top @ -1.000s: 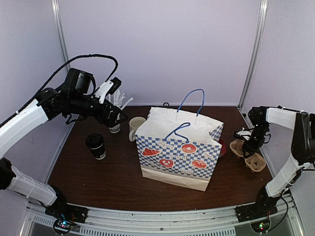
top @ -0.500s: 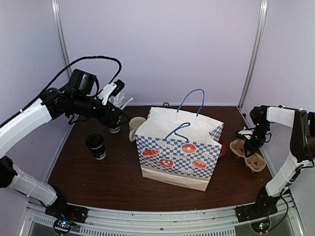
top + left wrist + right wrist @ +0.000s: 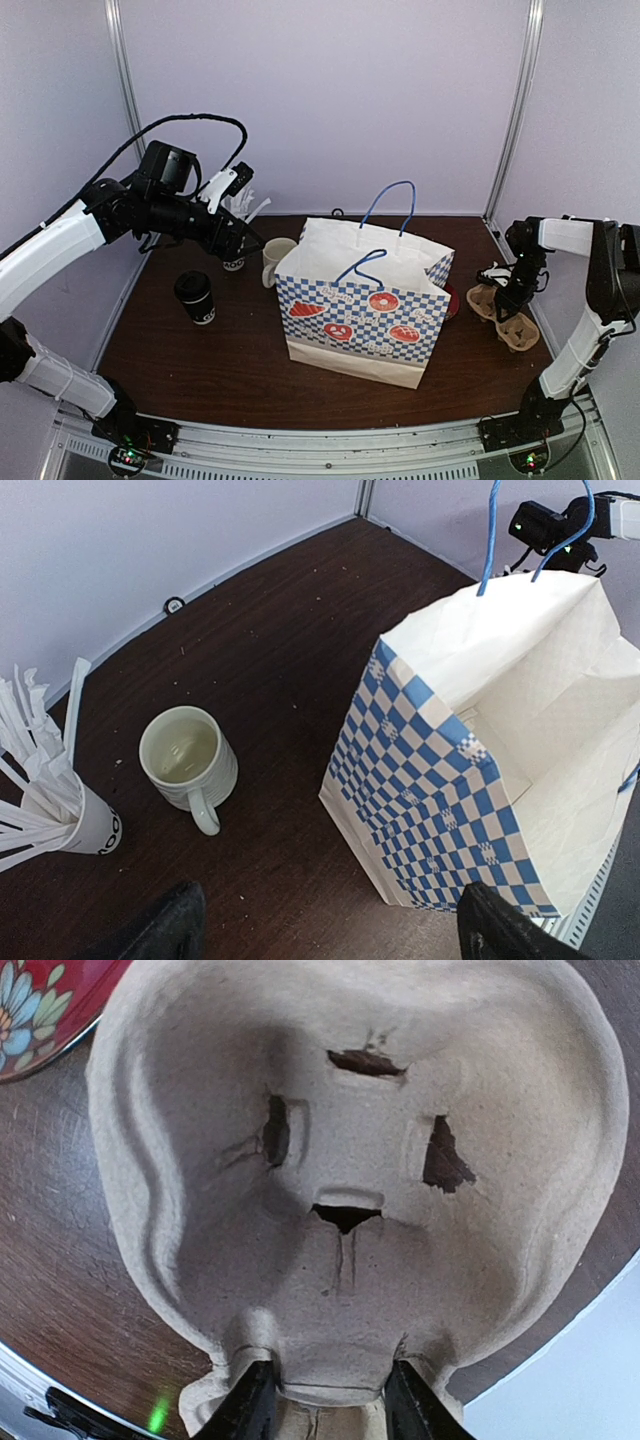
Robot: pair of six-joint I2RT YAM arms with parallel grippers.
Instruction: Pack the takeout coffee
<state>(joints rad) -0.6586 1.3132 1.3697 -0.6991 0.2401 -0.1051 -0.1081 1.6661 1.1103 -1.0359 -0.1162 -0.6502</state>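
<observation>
The takeout coffee, a black paper cup with a black lid, stands on the left of the table; neither wrist view shows it. My left gripper hovers open and empty above the straw cup and mug, behind and to the right of the coffee. In the left wrist view its fingertips stand wide apart over bare table. The blue-checked paper bag stands open in the middle and also shows in the left wrist view. My right gripper is closed on the middle ridge of the cardboard cup carrier.
A cream mug and a cup of white straws stand behind the coffee. A red flowered dish lies between the bag and the carrier. The carrier sits near the table's right edge.
My left gripper has barely moved. My right gripper has moved slightly down onto the carrier.
</observation>
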